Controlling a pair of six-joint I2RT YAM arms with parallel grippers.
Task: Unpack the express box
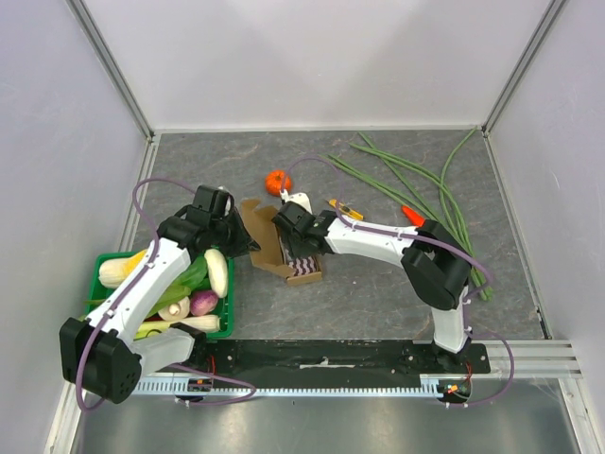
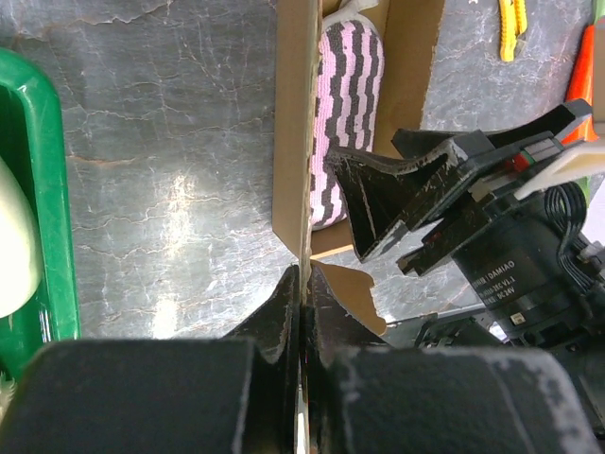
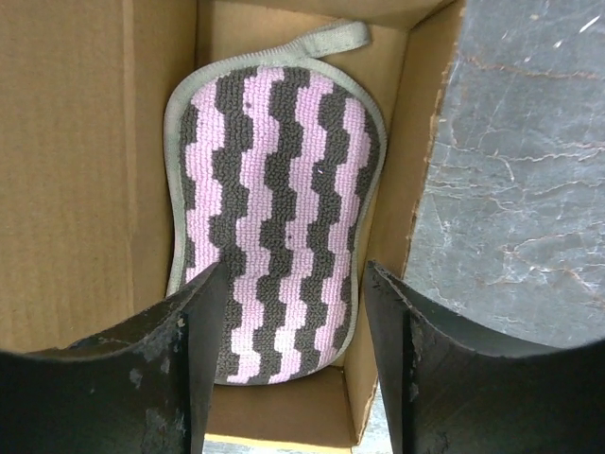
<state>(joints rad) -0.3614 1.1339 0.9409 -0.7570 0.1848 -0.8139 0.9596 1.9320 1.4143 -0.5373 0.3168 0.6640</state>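
The express box [image 1: 279,255] lies open at the middle of the table, between the 2 arms. In the top view its long axis runs diagonally from far-left to near-right, with the mouth facing up. Its flap lid [image 2: 293,123] stands raised along the left long side and appears edge-on in the left wrist view. The left gripper [image 2: 302,284] has its jaws pressed together on the lid's thin free edge. Inside the box 1 pink-and-grey wavy-striped pad [image 3: 274,208] with grey trim and a loop lies flat, lengthwise along the box. The right gripper [image 3: 298,350] hangs over the pad's near end with its jaws spread wide and holding nothing. Left of the box a green crate [image 1: 228,317] holds vegetables, among them a corn cob [image 1: 128,268] and a purple onion [image 1: 203,303]. Beyond the box lie an orange fruit [image 1: 276,182], a yellow knife [image 1: 345,206] and long green beans [image 1: 425,189].
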